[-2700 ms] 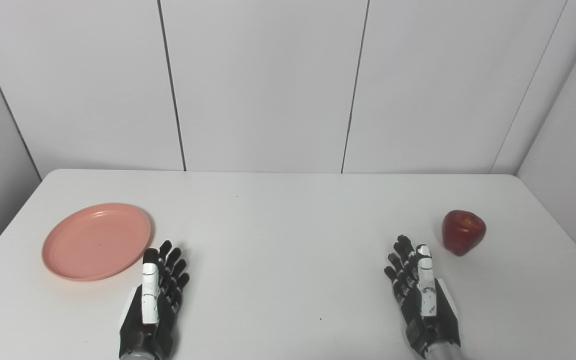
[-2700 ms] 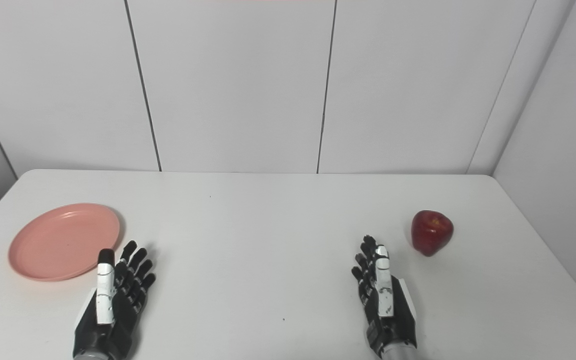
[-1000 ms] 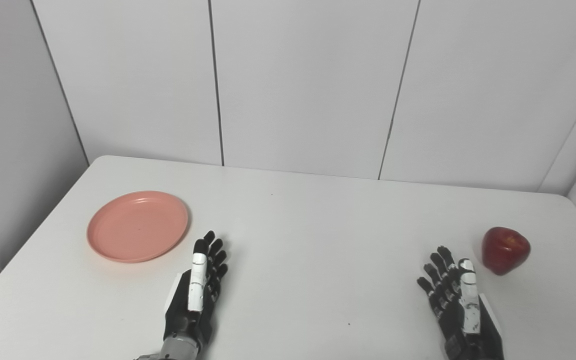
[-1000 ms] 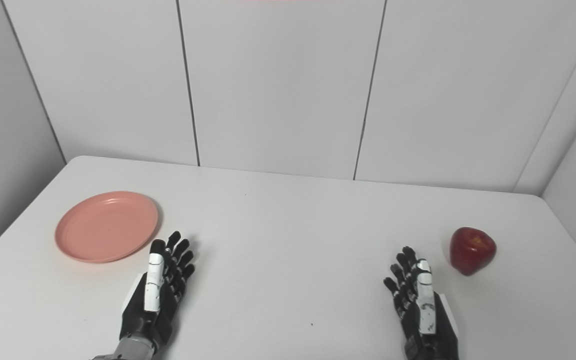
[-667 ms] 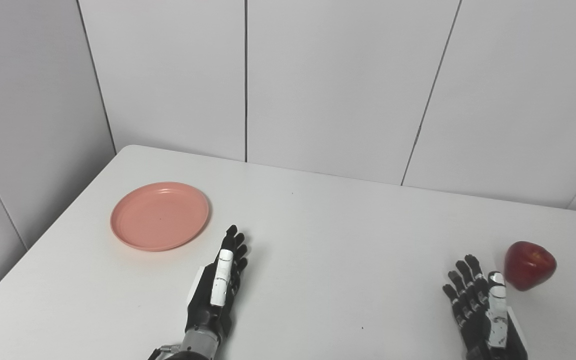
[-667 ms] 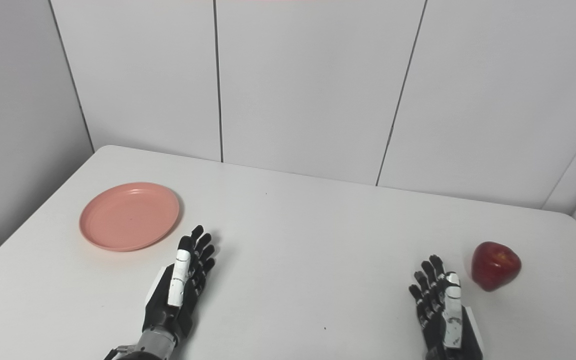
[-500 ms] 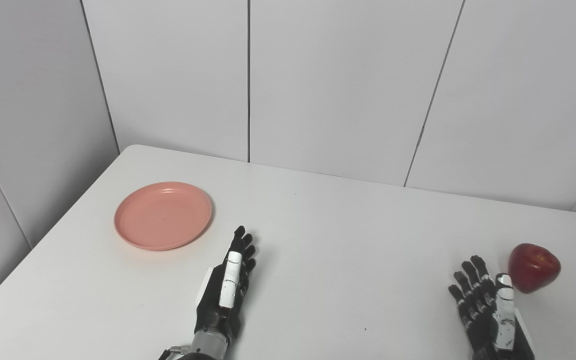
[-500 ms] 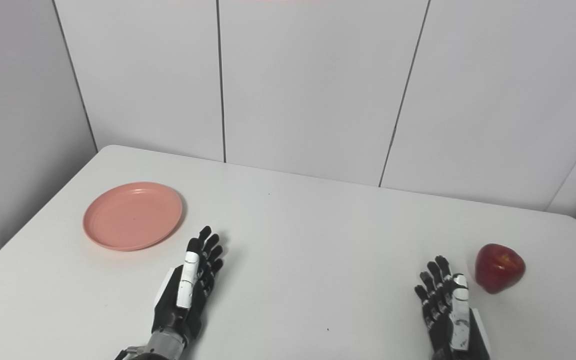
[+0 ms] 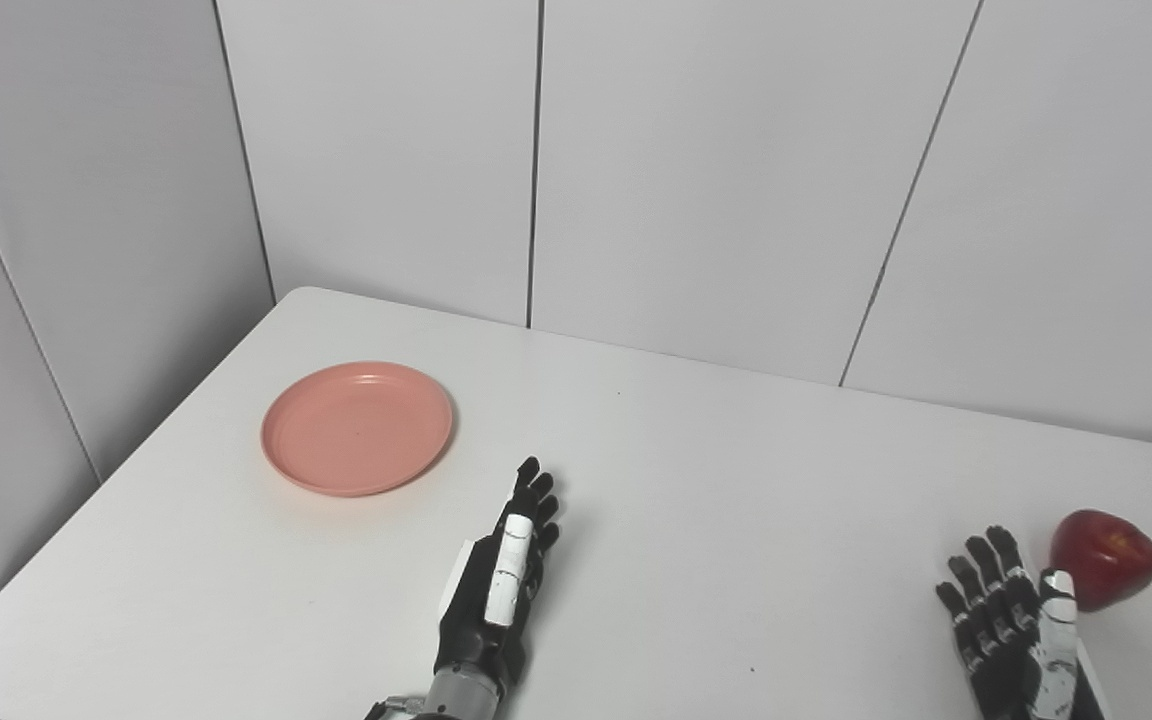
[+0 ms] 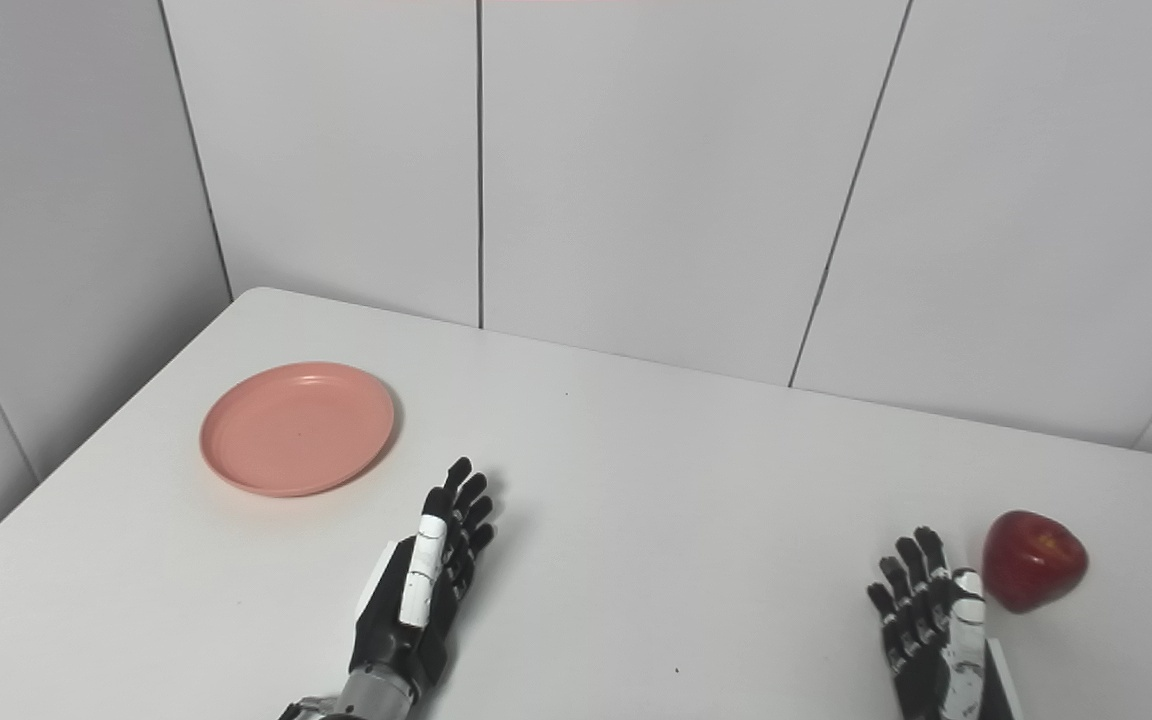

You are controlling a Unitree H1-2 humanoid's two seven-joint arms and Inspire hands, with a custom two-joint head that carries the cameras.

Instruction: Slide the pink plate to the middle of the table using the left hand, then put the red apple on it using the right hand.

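Left hand [image 9: 496,600] lies spread, empty; the shallow pink plastic plate [image 9: 357,428], up-left of its fingertips, looks light and slidey, so press its rim.

pink plate [image 9: 357,428], red apple [image 9: 1104,544] (glossy)

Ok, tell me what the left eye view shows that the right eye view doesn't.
Only the left eye view: a wider strip of the left side wall. Only the right eye view: more table beyond the red apple. Both share the pink plate lying empty at the table's left, the open left hand short of it, and the open right hand beside the apple.
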